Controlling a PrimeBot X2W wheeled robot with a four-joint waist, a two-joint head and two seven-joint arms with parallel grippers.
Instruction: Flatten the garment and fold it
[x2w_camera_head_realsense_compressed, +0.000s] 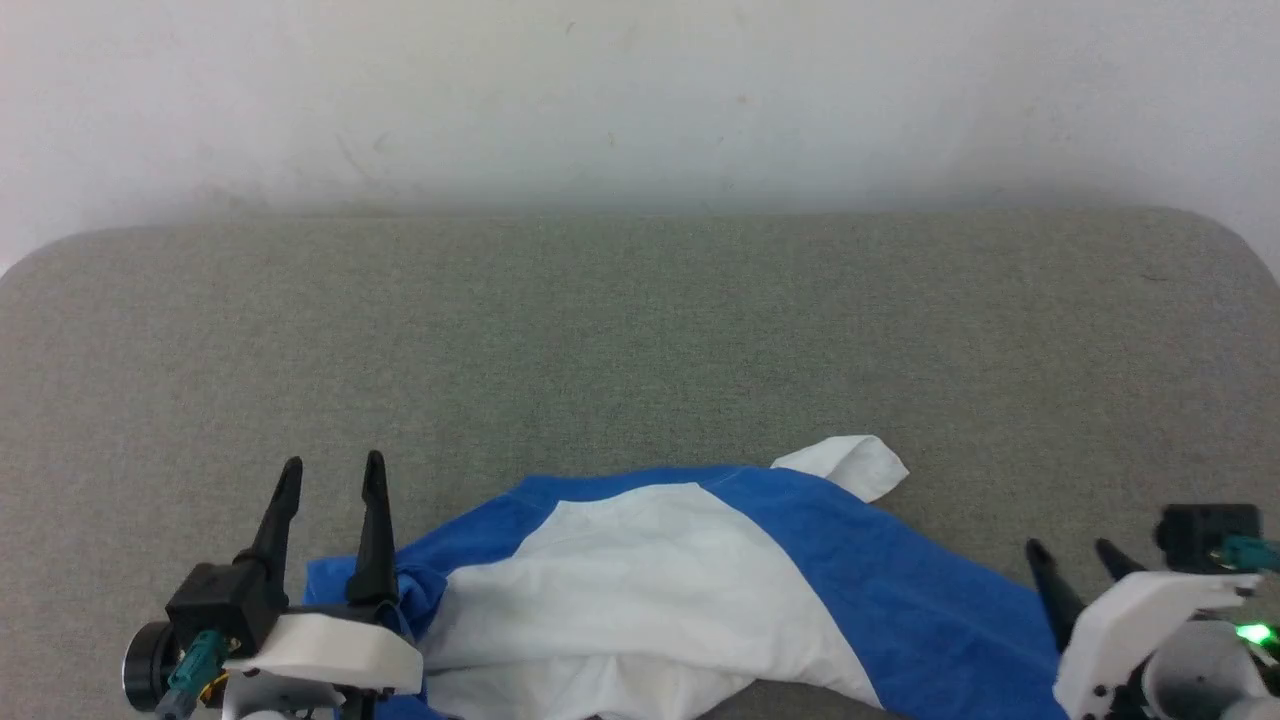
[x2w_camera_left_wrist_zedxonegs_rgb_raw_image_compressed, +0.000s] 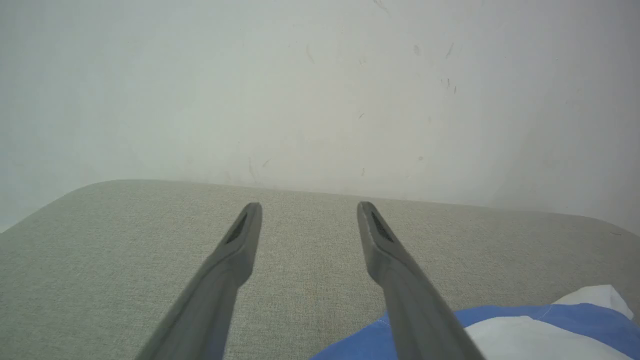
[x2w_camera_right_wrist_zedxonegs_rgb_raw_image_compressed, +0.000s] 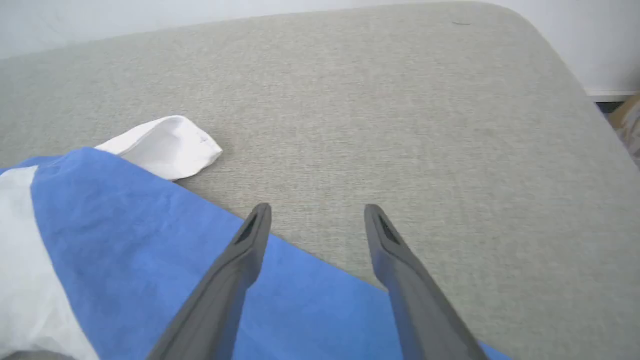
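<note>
The blue and white garment (x2w_camera_head_realsense_compressed: 660, 590) lies rumpled near the front edge of the grey cushioned surface, with a white corner sticking out at its far side. My left gripper (x2w_camera_head_realsense_compressed: 332, 470) is open at the garment's left edge, nothing between its fingers; the left wrist view has its gripper (x2w_camera_left_wrist_zedxonegs_rgb_raw_image_compressed: 307, 207) over bare fabric with the garment (x2w_camera_left_wrist_zedxonegs_rgb_raw_image_compressed: 525, 335) at the lower right. My right gripper (x2w_camera_head_realsense_compressed: 1070, 552) is open at the garment's right edge. In the right wrist view that gripper (x2w_camera_right_wrist_zedxonegs_rgb_raw_image_compressed: 317, 209) hovers above the blue cloth (x2w_camera_right_wrist_zedxonegs_rgb_raw_image_compressed: 150, 240) and its border.
The grey upholstered surface (x2w_camera_head_realsense_compressed: 640, 330) spreads wide beyond the garment, with rounded far corners. A pale wall (x2w_camera_head_realsense_compressed: 640, 90) rises behind it. In the right wrist view the surface's right edge (x2w_camera_right_wrist_zedxonegs_rgb_raw_image_compressed: 590, 85) drops toward the floor.
</note>
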